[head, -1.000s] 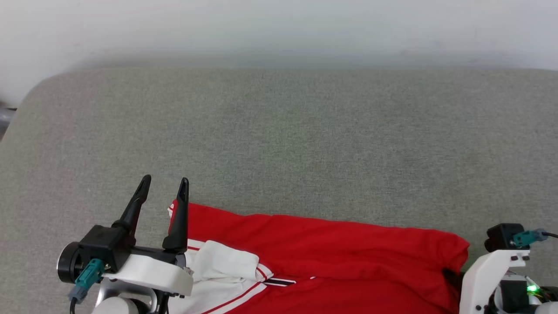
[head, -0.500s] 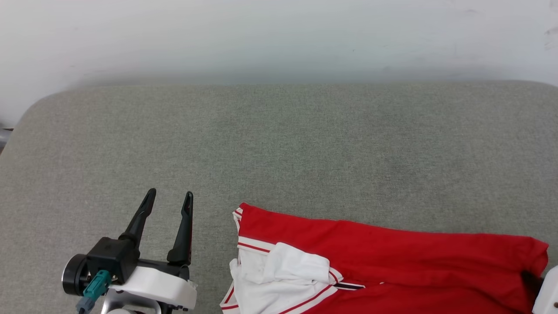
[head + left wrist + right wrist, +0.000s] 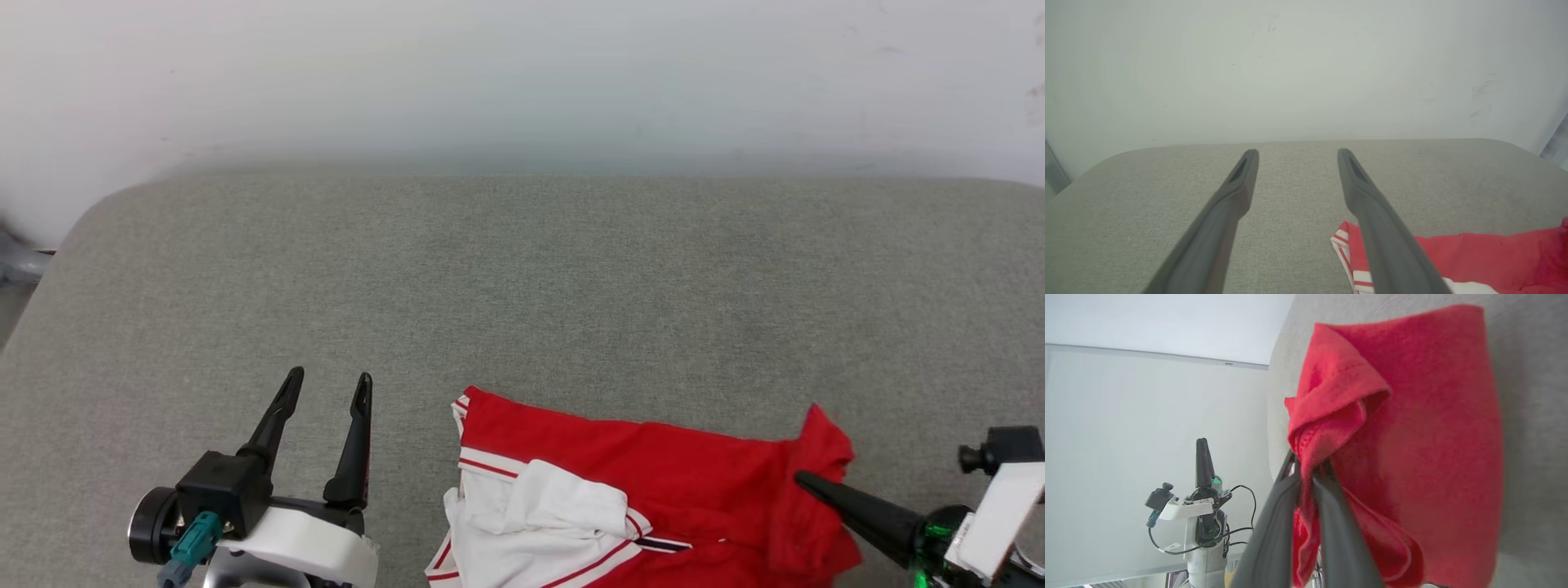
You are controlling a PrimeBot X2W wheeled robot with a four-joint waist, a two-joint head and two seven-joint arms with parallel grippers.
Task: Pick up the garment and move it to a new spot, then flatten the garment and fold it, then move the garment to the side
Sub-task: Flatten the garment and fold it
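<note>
One corner of the garment (image 3: 653, 465) is clamped in the right pincer (image 3: 804, 478); the left pincer (image 3: 331, 376) is spread, empty. Relocation is judged in hand; laying flat is called for next.

One garment (image 3: 694, 465), one grey cushioned surface (image 3: 522, 286).

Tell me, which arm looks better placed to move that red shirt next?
Right. The right gripper is shut on a bunched red edge of the garment, ready to drag it; the left gripper stands open above the grey surface, apart from the cloth.
</note>
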